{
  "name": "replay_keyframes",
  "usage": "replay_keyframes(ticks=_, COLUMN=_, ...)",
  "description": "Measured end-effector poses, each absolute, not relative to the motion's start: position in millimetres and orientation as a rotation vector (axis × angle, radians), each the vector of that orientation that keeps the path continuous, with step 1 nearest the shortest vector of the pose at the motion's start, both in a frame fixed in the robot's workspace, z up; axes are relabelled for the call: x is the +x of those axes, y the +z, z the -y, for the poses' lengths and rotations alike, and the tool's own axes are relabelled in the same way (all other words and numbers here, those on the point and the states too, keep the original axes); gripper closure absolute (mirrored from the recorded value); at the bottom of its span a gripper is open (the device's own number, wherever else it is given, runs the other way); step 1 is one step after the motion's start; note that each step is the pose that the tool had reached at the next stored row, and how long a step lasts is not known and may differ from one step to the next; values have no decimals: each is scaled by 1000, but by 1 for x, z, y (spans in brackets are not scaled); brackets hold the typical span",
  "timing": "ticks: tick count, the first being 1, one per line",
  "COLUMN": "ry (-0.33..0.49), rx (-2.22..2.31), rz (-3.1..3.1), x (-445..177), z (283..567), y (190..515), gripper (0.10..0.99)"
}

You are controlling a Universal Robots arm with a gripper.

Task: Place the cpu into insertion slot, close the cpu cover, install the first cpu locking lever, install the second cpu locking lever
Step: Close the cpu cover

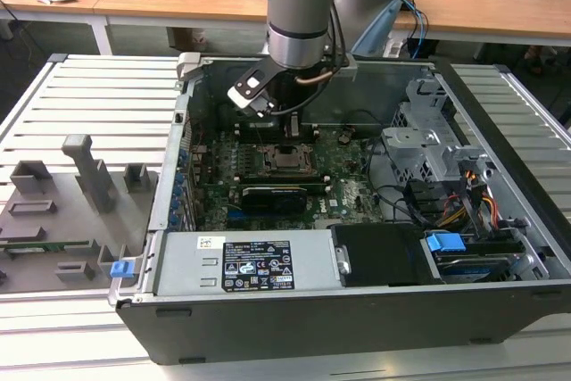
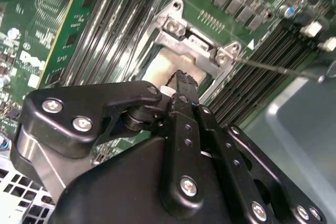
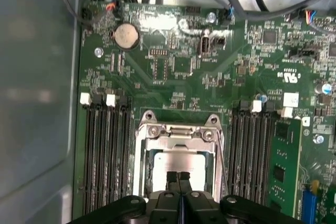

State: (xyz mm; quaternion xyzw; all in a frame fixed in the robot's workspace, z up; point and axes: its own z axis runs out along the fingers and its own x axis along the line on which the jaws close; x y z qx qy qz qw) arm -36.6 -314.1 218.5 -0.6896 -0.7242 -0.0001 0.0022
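Inside the open computer case, the insertion slot [image 1: 287, 159] sits mid-motherboard, its silver rim [image 3: 140, 156] visible in the first wrist view. The cpu [image 3: 181, 161] lies in it, its dull silver top showing through the window of the cpu cover [image 3: 178, 134], which lies flat over the socket. My gripper [image 3: 178, 178] hangs just above the cpu's near part, its two black fingertips [image 2: 184, 80] pressed together with nothing between them. A thin wire locking lever [image 2: 278, 68] sticks out from the socket's corner, away from the board; a second lever runs along the socket's other side.
Black memory slots [image 3: 105, 150] flank the socket on both sides. A long black card [image 1: 281, 192] lies nearer the exterior view's front. The drive cage [image 1: 428, 144] and cables stand at the exterior view's right, the case wall [image 3: 37, 103] close by.
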Motion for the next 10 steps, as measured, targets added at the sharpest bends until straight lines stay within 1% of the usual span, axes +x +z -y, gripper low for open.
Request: replay_keyframes(ticks=10, ry=1, rx=-2162, rz=2273, x=-49, z=314, y=211, gripper=976)
